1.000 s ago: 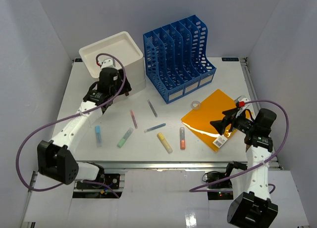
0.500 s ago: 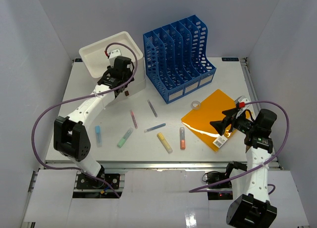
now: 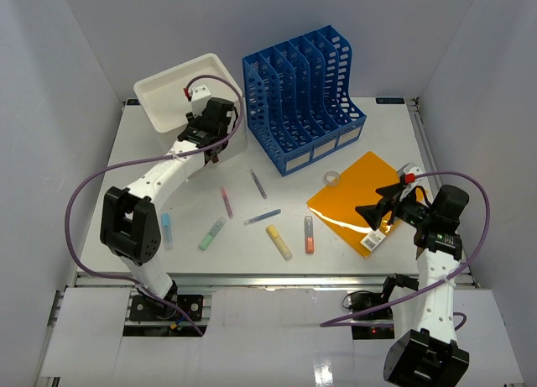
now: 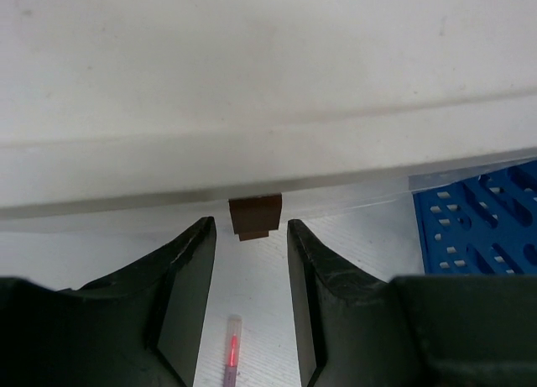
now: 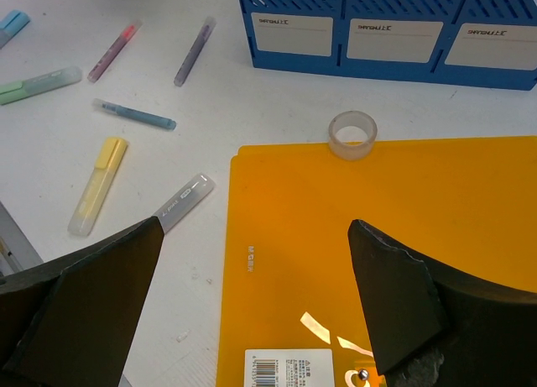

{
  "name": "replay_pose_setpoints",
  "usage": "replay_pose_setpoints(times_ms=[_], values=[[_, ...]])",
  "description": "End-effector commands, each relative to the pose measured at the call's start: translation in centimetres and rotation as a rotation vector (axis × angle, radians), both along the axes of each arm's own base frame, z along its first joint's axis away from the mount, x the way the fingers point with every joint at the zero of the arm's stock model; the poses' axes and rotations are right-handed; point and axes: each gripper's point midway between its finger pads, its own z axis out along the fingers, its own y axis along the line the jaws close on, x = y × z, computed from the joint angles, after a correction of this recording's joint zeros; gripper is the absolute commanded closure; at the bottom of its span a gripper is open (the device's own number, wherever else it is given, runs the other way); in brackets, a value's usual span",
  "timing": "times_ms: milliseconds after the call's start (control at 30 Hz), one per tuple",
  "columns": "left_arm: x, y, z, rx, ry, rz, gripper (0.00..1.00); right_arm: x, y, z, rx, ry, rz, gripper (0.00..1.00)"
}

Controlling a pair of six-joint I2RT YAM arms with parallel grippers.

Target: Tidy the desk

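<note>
Left arm (image 3: 159, 179) and right arm (image 3: 434, 290): white tubular links joined by black joint housings. A purple cable (image 3: 71, 219) loops loosely beside each arm. Gripper fingers (image 4: 186, 295) are matte black and wedge-shaped. A small red tag (image 3: 409, 176) marks the right wrist.

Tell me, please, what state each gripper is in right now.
Left gripper: open, empty, at the small brown tab.
Right gripper: open, empty, above the flat orange plastic folder.

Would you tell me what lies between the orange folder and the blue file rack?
A clear tape roll at the orange folder edge, seen from the right wrist.
</note>
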Motion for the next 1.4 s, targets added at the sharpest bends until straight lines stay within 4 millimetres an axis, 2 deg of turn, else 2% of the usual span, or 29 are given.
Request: replay_pose_setpoints(times_ms=[0, 233, 367, 600, 833, 1133, 1167, 1333, 1367], values=[[1.1, 0.5, 2.0, 0.033, -0.051, 0.039, 0.49, -0.1, 0.3, 1.5, 0.003, -0.035, 0.021, 0.02], [2.0, 0.2, 2.4, 0.046, -0.058, 0.042, 0.5, -0.2, 0.3, 1.5, 0.003, -0.038, 0.022, 0.03], [2.1, 0.2, 2.4, 0.05, -0.057, 0.04, 0.67, -0.2, 0.3, 1.6, 0.003, -0.04, 0.024, 0.03], [0.7, -0.4, 2.5, 0.02, -0.059, 0.004, 0.86, -0.3, 0.4, 1.5, 0.004, -0.038, 0.025, 0.03], [-2.2, -2.2, 3.4, -0.03, -0.08, -0.075, 1.0, -0.3, 0.3, 1.4, 0.003, -0.038, 0.024, 0.03], [-8.1, -5.2, 3.0, -0.15, -0.091, -0.177, 1.0, -0.2, 0.2, 1.0, -0.002, -0.031, 0.016, 0.03], [-8.8, -5.3, 2.0, -0.163, -0.072, -0.19, 1.0, -0.2, 0.2, 1.0, -0.004, -0.03, 0.015, 0.03], [-10.5, -5.5, 0.5, -0.215, -0.046, -0.209, 1.0, -0.1, 0.1, 0.5, -0.006, -0.02, 0.016, 0.03], [-10.6, -5.5, 0.4, -0.22, -0.043, -0.211, 0.95, -0.1, 0.1, 0.4, -0.005, -0.016, 0.018, 0.03]])
